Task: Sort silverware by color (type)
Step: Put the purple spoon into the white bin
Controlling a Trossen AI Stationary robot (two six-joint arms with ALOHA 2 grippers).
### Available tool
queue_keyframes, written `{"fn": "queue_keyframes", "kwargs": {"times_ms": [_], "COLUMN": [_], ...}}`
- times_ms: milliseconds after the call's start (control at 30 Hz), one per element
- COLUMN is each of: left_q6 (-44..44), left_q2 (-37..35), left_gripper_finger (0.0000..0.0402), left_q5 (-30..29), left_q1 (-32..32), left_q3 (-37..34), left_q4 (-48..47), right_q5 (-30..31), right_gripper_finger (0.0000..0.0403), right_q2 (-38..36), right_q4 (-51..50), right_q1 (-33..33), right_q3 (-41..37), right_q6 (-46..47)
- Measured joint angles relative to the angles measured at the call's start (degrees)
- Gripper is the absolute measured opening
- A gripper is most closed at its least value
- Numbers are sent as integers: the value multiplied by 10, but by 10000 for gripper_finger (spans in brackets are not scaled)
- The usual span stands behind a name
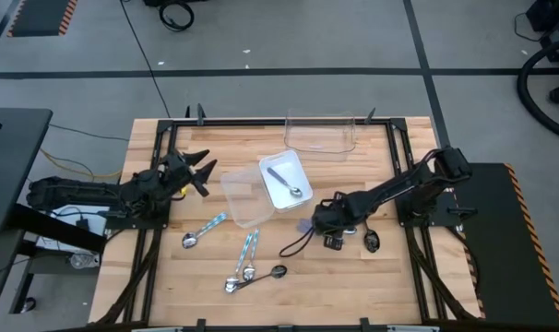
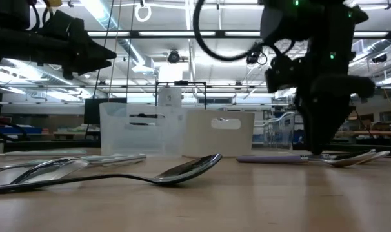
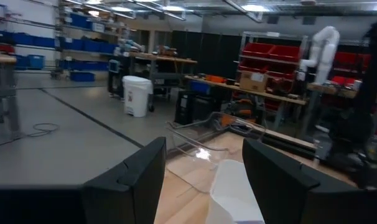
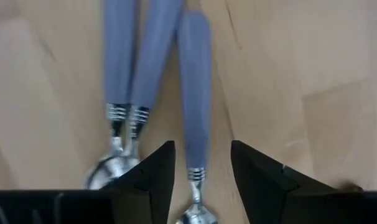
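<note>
- Right tool (image 4: 201, 168) low over the wooden surface (image 1: 390, 277), fingers parted astride one purple-handled spoon (image 4: 195, 93), not gripping; two more just beside.
- Left tool (image 1: 202, 172) raised, open, empty.
- Purple-handled spoon (image 1: 284, 182) inside the container (image 1: 303, 166).

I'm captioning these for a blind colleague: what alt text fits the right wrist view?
The right hand, fingers open, hangs right above three purple-handled spoons lying side by side on the wooden table, with one handle between its fingertips.
</note>
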Motion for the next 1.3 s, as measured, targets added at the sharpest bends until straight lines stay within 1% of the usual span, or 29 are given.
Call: {"fn": "queue_keyframes", "kwargs": {"times_ms": [100, 233, 333, 400, 600, 700, 767, 933, 1100, 1233, 1300], "left_q6": [0, 0, -1, -10, -51, -74, -90, -119, -138, -140, -140], "left_q2": [0, 0, 0, 0, 0, 0, 0, 0, 0, 0, 0], "left_gripper_finger": [220, 220, 220, 220, 220, 220, 220, 220, 220, 220, 220], "left_q5": [33, 39, 40, 53, 142, 168, 173, 174, 174, 174, 174], "left_q1": [0, 0, -1, -1, -1, -1, -1, -1, -1, -1, -1], "left_q3": [0, 0, 0, 0, 0, 0, 0, 0, 0, 0, 0], "left_q4": [0, 0, 0, -2, -21, -35, -41, -60, -82, -90, -91], "right_q5": [-5, -37, -56, -64, -68, -75, -77, -63, -66, -80, -97], "right_gripper_finger": [164, 162, 152, 140, 87, 60, 53, 53, 55, 55, 55], "right_q2": [0, -2, -3, -3, -3, -2, -1, 1, 1, 1, 1], "right_q4": [21, 41, 43, 43, 53, 51, 44, 49, 26, -4, -9], "right_q1": [-9, -22, -33, -39, -55, -66, -73, -89, -99, -102, -104], "right_q3": [-16, -32, -36, -36, -37, -34, -28, -3, 30, 66, 85], "right_q6": [-4, -12, -16, -26, -43, -55, -68, -98, -114, -135, -143]}}
